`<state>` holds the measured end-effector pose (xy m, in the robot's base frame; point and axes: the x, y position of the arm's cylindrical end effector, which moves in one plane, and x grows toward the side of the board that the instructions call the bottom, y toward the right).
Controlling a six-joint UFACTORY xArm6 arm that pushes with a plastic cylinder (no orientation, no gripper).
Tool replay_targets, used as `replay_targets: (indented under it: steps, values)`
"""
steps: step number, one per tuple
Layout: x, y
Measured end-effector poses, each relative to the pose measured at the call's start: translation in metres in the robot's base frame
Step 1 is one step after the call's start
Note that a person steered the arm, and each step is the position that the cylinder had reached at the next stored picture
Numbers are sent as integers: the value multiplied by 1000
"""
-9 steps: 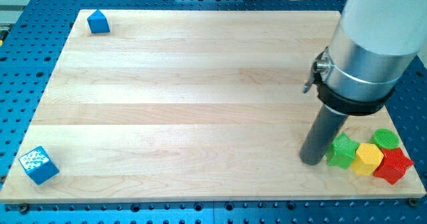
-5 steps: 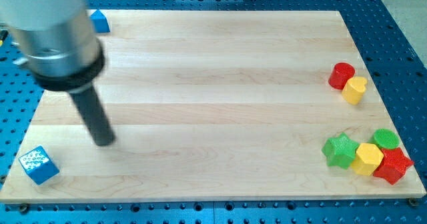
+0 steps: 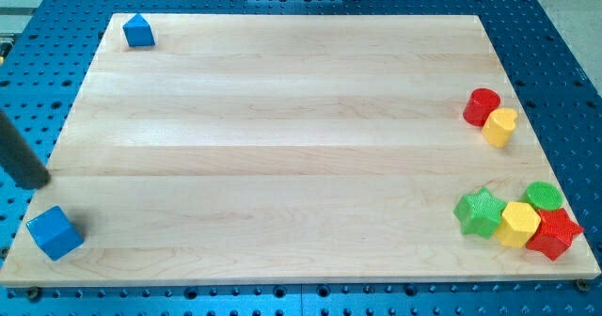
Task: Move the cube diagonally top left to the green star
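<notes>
The blue cube [image 3: 54, 232] sits at the board's bottom left corner. The green star [image 3: 480, 213] lies at the bottom right, touching a yellow block [image 3: 519, 224]. My rod enters from the view's left edge and my tip [image 3: 36, 182] rests just off the board's left edge, a little above and left of the blue cube, apart from it.
A red star [image 3: 555, 233] and a green round block [image 3: 545, 197] cluster with the yellow block at the bottom right. A red cylinder [image 3: 482, 105] and a yellow block [image 3: 499, 127] sit at the right edge. A blue pointed block [image 3: 139, 30] is at the top left.
The rod swept from beside the green star across the board to its left edge. The arm no longer covers the right side. No block has moved.
</notes>
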<state>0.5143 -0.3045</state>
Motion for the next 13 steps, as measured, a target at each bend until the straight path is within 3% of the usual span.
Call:
replay_targets:
  steps: [1, 2, 3, 5, 6, 8, 9, 11, 13]
  values:
    - [55, 0]
    - [81, 0]
    - [76, 12]
    - [49, 105]
    - [43, 123]
    - [61, 39]
    - [92, 17]
    - [95, 101]
    - [52, 202]
